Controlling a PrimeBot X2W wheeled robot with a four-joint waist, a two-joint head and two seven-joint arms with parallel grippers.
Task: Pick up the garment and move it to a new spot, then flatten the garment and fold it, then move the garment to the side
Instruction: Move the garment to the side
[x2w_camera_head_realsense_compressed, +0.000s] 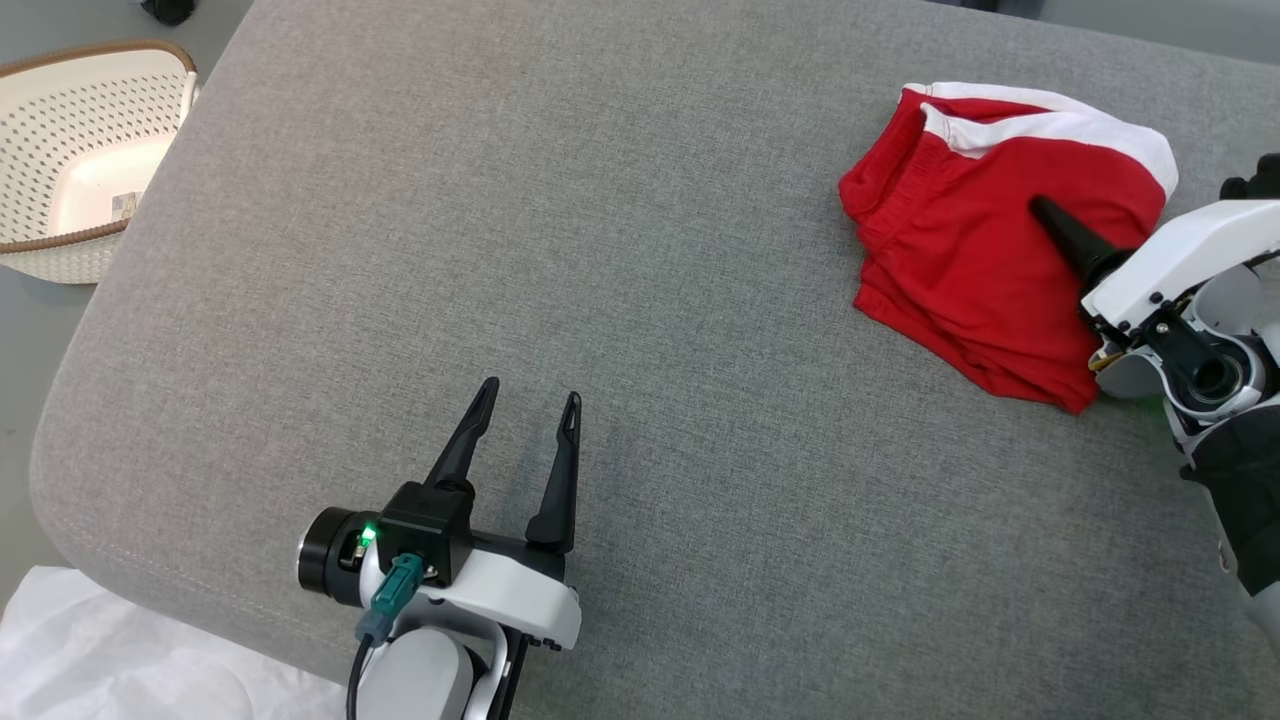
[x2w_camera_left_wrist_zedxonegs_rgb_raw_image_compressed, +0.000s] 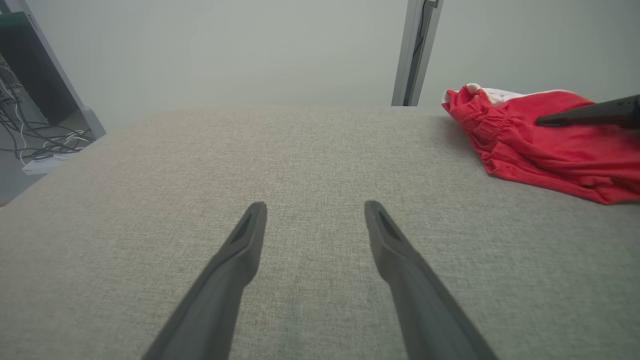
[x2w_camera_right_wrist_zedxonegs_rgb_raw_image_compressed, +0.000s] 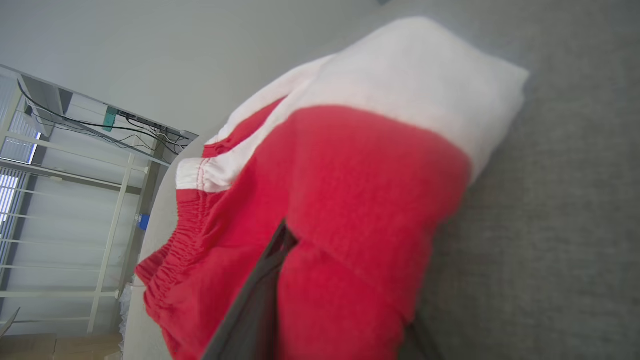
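A red garment (x2w_camera_head_realsense_compressed: 960, 240) with a white band lies bunched on the grey cushion (x2w_camera_head_realsense_compressed: 560, 250) at the far right; the left wrist view shows the garment (x2w_camera_left_wrist_zedxonegs_rgb_raw_image_compressed: 540, 145) at its right edge. My right gripper (x2w_camera_head_realsense_compressed: 1045, 215) reaches into it from the right. One dark finger (x2w_camera_right_wrist_zedxonegs_rgb_raw_image_compressed: 260, 295) lies on top of the red cloth and the other is hidden under a fold, so the jaws stand apart with fabric between them. My left gripper (x2w_camera_head_realsense_compressed: 531, 392) hovers open over bare cushion near the front edge, far from the garment, with nothing between its fingers (x2w_camera_left_wrist_zedxonegs_rgb_raw_image_compressed: 240, 255).
A white perforated basket (x2w_camera_head_realsense_compressed: 100, 50) stands off the cushion at the upper left. A white sheet (x2w_camera_head_realsense_compressed: 100, 650) lies below the cushion's front left corner. Wide bare cushion stretches between the two grippers. A metal post (x2w_camera_left_wrist_zedxonegs_rgb_raw_image_compressed: 415, 50) rises behind the cushion.
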